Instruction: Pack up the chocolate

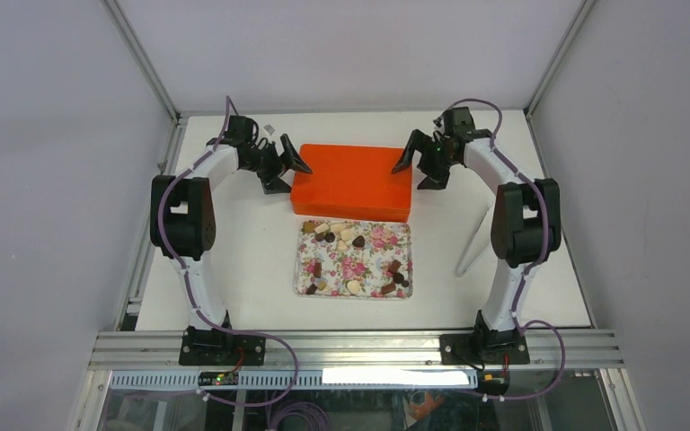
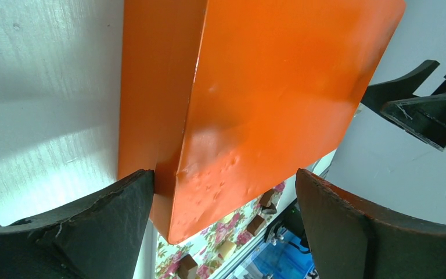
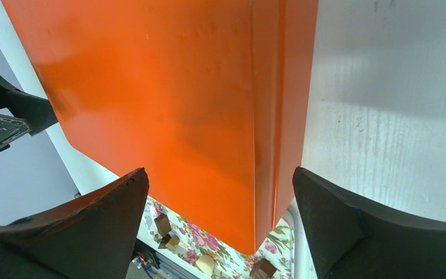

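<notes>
The chocolate is several tiny brown, tan and cream pieces scattered on a pink-flowered tray at the table's middle. Some pieces also show in the left wrist view and the right wrist view. A closed orange box lies just behind the tray. My left gripper is open at the box's left end, and the box's corner lies between its fingers. My right gripper is open at the box's right end, its fingers either side of that corner. Neither holds anything.
A long white strip lies on the table right of the tray, beside the right arm. A small white object sits at the back left. Grey walls and metal frame rails bound the white table.
</notes>
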Controlling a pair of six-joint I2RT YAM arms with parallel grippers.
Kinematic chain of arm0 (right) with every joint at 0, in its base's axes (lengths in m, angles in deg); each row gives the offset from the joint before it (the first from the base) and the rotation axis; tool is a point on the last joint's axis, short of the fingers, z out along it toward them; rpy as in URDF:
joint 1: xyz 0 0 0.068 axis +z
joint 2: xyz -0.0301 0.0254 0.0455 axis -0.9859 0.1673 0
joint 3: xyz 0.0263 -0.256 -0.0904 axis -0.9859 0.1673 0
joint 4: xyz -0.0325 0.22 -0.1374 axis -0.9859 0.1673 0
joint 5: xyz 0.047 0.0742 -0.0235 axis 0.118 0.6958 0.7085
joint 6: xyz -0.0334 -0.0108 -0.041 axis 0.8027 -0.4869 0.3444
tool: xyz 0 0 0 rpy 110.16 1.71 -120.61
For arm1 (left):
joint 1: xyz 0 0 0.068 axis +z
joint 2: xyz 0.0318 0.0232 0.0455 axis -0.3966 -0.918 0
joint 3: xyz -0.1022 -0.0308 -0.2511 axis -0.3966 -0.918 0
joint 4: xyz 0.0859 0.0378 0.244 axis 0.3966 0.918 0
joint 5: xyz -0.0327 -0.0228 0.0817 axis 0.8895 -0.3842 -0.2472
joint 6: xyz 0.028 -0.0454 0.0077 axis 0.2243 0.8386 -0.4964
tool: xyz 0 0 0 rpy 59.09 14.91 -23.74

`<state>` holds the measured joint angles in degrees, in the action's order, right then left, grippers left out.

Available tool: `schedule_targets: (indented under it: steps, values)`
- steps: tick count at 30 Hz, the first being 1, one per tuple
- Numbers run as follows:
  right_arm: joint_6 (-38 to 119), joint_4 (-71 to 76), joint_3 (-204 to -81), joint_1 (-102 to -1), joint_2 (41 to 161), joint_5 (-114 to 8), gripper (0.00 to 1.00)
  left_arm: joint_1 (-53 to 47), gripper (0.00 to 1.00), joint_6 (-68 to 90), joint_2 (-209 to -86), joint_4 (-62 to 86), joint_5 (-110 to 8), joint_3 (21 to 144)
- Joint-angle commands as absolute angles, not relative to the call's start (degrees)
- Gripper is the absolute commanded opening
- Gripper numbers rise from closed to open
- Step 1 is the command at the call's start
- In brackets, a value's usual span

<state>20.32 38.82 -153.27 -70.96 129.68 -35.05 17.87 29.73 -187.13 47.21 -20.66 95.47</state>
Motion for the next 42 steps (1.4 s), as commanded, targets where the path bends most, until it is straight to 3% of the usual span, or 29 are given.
schedule_targets:
  steps: [1,4,8,10,14,21,24,25,28,31,35,37,40,41,42]
  values:
    - [20.24,35.68,-153.46,-71.41,131.16,-32.34,0.97,16.88,0.94,29.35,-187.29,46.27,-19.91,97.95]
    - [20.23,35.19,-152.56,-71.54,131.48,-33.71,0.88,16.65,0.93,29.44,-187.47,46.20,-19.98,98.12]
    - [21.10,35.34,-151.03,-71.58,130.95,-37.76,0.67,16.35,0.93,29.52,-187.44,46.23,-20.41,98.29]
    - [21.64,35.78,-150.65,-71.58,130.82,-39.56,0.52,16.25,0.93,29.45,-187.41,46.22,-20.62,98.31]
    - [22.30,36.73,-150.56,-71.80,131.84,-40.71,0.36,16.02,0.93,29.36,-187.60,46.42,-21.06,98.31]
    - [21.44,35.12,-149.03,-72.38,132.16,-41.89,0.28,15.89,0.93,27.69,-186.31,48.02,-22.73,98.70]
    - [21.38,35.10,-148.99,-72.37,131.34,-42.26,0.31,15.89,0.94,27.34,-186.44,48.93,-22.86,99.39]
    - [21.27,35.19,-148.94,-72.37,130.52,-42.68,0.37,15.89,0.94,27.38,-186.62,49.12,-22.88,99.55]
    - [21.93,35.32,-148.36,-72.38,126.19,-45.21,0.73,15.89,0.94,27.57,-187.20,49.30,-22.89,99.66]
    - [23.44,37.30,-149.05,-72.37,121.35,-47.85,0.92,15.85,0.94,27.77,-187.68,49.26,-22.74,99.70]
    - [25.84,39.22,-149.22,-71.23,115.56,-51.29,0.95,15.80,0.94,28.12,-188.05,49.22,-22.76,100.12]
    - [27.52,40.06,-148.97,-68.82,113.27,-54.20,0.78,15.80,0.94,28.32,-188.02,49.21,-22.79,100.30]
    - [30.22,42.17,-149.10,-64.77,111.89,-59.15,0.22,15.80,0.94,28.47,-188.02,49.26,-22.80,100.58]
    - [30.65,42.91,-149.28,-63.49,111.99,-60.07,0.07,15.80,0.94,28.48,-188.13,49.21,-22.80,100.74]
    - [31.05,43.96,-149.71,-62.45,112.30,-61.28,0.00,15.80,0.94,28.52,-188.16,49.24,-22.77,100.79]
